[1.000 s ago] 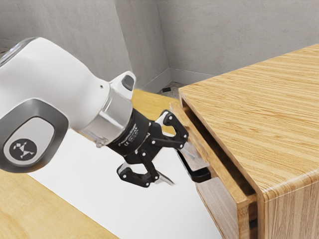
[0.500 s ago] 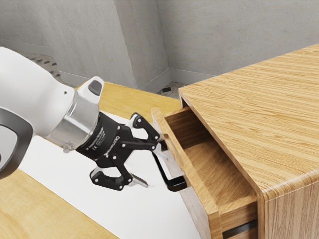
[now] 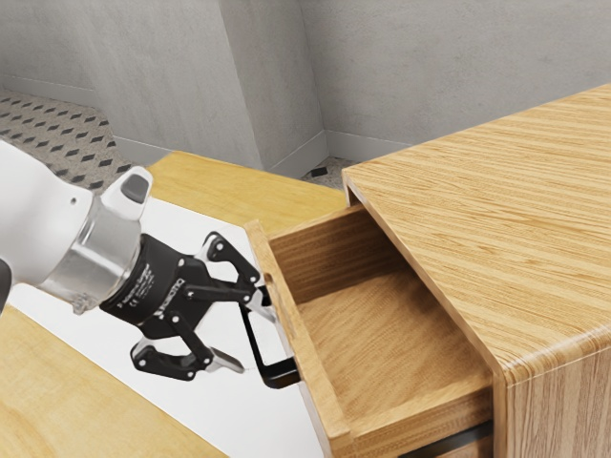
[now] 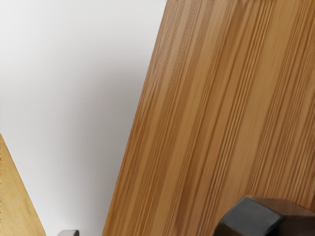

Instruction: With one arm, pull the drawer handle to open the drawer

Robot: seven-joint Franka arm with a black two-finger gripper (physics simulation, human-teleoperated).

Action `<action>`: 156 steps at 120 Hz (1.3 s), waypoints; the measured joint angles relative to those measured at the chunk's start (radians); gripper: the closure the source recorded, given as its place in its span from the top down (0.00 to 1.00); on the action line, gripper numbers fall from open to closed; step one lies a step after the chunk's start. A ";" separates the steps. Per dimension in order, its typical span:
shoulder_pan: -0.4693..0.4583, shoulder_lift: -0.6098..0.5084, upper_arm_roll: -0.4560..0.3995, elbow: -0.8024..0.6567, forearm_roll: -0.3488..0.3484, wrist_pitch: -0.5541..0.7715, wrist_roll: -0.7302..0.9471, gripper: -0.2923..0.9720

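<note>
The wooden drawer [image 3: 372, 334] stands pulled far out of the cabinet [image 3: 496, 210], its inside bare. A black bar handle [image 3: 272, 374] sits on the drawer front [image 3: 284, 320]. My black gripper [image 3: 252, 336] is at the handle, coming in from the exterior view's left. Its fingers stand wide apart with the thin bar between them, so it is open, the upper finger [image 3: 262, 303] against the handle. In the wrist view the drawer front [image 4: 221, 123] runs close by the hand, with the handle's black end [image 4: 266, 219] just under it.
The cabinet stands on a wooden table [image 3: 57, 410] covered by a white mat [image 3: 229, 410]. Behind are grey walls [image 3: 410, 67] and a patterned floor [image 3: 57, 124]. The mat [image 4: 74, 98] lies beside the drawer front.
My gripper has moved toward the exterior view's left and slightly down, drawing the handle with it. The drawer went from a narrow gap to wide open.
</note>
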 joint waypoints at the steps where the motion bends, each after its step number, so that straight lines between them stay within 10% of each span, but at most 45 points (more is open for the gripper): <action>1: 0.001 -0.001 0.000 -0.001 0.000 0.000 0.000 0.53; 156: 0.029 -0.379 0.065 -0.178 0.109 -0.189 -0.028 0.52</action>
